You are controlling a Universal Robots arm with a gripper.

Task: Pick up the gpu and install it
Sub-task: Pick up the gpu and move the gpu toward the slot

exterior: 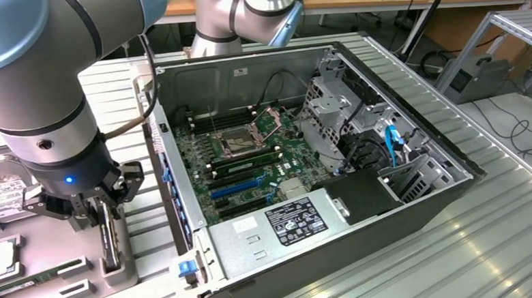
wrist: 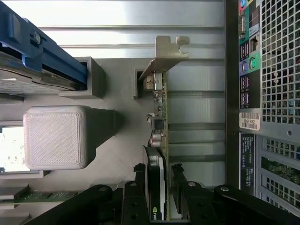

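The black two-finger claw (exterior: 106, 222) is standing partly open, gripping nothing, and is straddling the thin black rectangular gpu card (wrist: 161, 119). The card is resting on edge in a grey slotted plastic holder (exterior: 119, 267), at eight o'clock of the open black computer case (exterior: 380, 233). It is probably handling as light, stiff and fragile, so grip across the flat faces near the fan.

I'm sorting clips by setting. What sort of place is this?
Probably a robotics lab or workshop set up for computer assembly: an open PC case lies on a ribbed metal table, a robot arm reaches over a grey parts tray, and cluttered desks stand behind.
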